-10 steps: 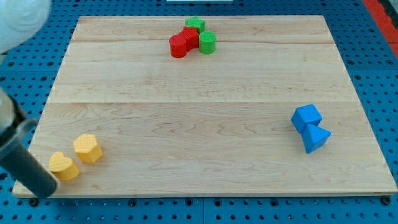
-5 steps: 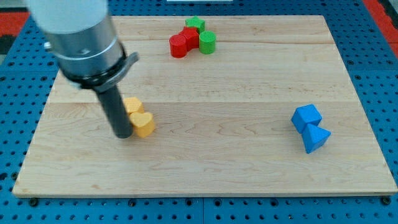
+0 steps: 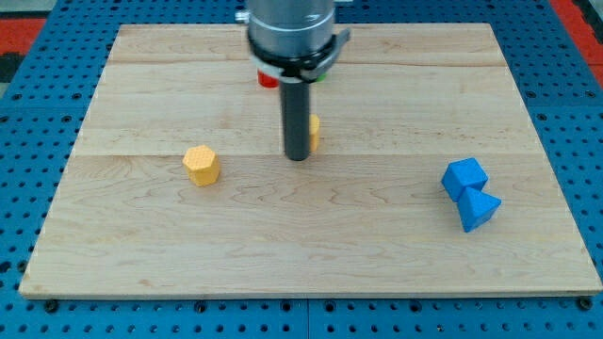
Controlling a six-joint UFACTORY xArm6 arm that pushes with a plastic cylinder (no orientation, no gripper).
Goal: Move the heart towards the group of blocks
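Observation:
The yellow heart point(image 3: 314, 133) is mostly hidden behind my rod, only its right edge showing. My tip point(image 3: 297, 156) rests on the board just left of and below it, touching or nearly touching. The group of red and green blocks point(image 3: 269, 79) at the view's top is largely covered by the arm; only part of a red block and a sliver of a green one show. A yellow hexagon block point(image 3: 202, 165) lies alone to the left of the tip.
A blue cube point(image 3: 464, 176) and a blue triangular block point(image 3: 479, 209) sit together at the view's right. The wooden board point(image 3: 301, 245) lies on a blue pegboard surface.
My tip has moved right and up, pushing the yellow heart with it towards the top group. The yellow hexagon was left behind at the left.

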